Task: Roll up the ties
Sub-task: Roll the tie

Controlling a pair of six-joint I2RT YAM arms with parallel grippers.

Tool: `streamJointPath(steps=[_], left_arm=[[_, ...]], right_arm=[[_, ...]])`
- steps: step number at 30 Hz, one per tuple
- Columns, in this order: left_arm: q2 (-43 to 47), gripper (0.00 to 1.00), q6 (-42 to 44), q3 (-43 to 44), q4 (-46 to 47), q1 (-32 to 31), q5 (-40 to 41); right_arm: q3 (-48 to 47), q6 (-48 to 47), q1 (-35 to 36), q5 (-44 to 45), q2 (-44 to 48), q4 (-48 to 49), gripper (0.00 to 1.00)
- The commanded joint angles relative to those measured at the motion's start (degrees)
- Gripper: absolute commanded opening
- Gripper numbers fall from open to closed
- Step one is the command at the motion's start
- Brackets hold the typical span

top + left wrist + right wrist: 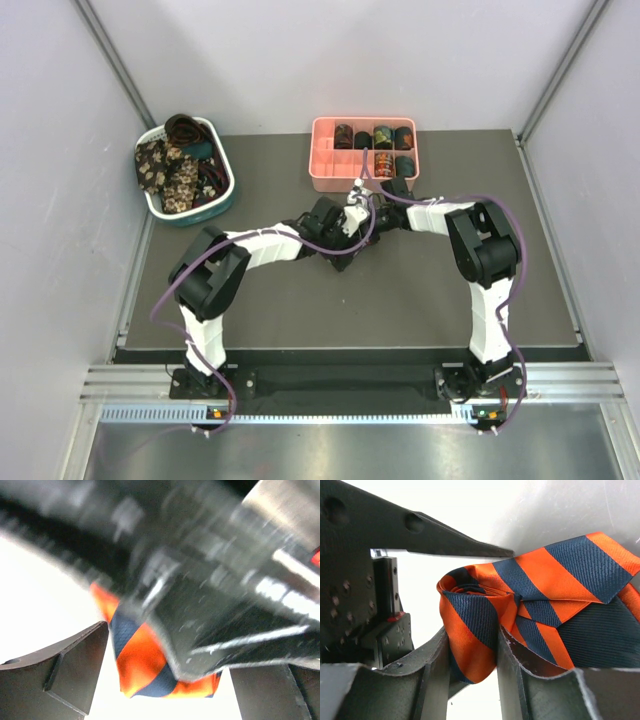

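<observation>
Coiled orange-and-navy striped tie point(530, 595) pinched across the roll by right fingers point(432, 675), over the table point(400, 300) near the pink tray point(322, 175), presumably to prevent unwinding. Left fingers point(65, 665) spread wide around the roll, touching nothing.

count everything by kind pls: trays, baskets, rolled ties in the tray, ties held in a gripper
pink tray: 1
basket: 1
rolled ties in tray: 6
striped tie in right gripper: 1
total: 9, heaped ties in the basket too tangled to count
</observation>
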State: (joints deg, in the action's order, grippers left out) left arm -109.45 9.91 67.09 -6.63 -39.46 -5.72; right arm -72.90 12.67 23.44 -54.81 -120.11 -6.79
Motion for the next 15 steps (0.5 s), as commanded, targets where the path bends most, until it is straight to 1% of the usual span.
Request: streamJointPath(steps=[1,4,7,9,10,11,13,15], left_arm=[[3.6,0.99,-2.7,-3.4,4.5,0.3,7.6],[4.7,0.99,-5.2,-4.5,6.2,0.3,12.1],[5.1,0.99,-6.8,-4.8,8.7,0.4,13.9],[3.9,0.99,-6.5,-4.0,7.7,0.4,10.0],[3.1,0.99,-6.5,-1.7,6.9,0.4,8.6],[2.1,0.99,-7.0,-0.3,1.9,0.5,6.0],[-0.3,0.99,-8.1,2.4,-1.1,0.7,6.0],[-1.4,0.99,-9.5,2.5,-1.9,1.0,3.9]], right_arm=[[1.2,-3.9,-0.2,8.8,-2.7,-1.1,0.20],[1.2,-3.8,-0.3,8.8,-2.7,-1.1,0.21],[1.3,-3.8,-0.2,8.7,-2.6,-1.0,0.21],[1.4,-3.8,-0.2,8.6,-2.6,-1.0,0.22],[1.4,-3.8,-0.2,8.5,-2.4,-1.0,0.22],[1.4,-3.7,-0.2,8.4,-2.3,-0.9,0.22],[1.5,-3.7,-0.2,8.4,-2.1,-0.9,0.22],[1.7,-3.8,-0.2,8.4,-2.0,-0.7,0.22]])
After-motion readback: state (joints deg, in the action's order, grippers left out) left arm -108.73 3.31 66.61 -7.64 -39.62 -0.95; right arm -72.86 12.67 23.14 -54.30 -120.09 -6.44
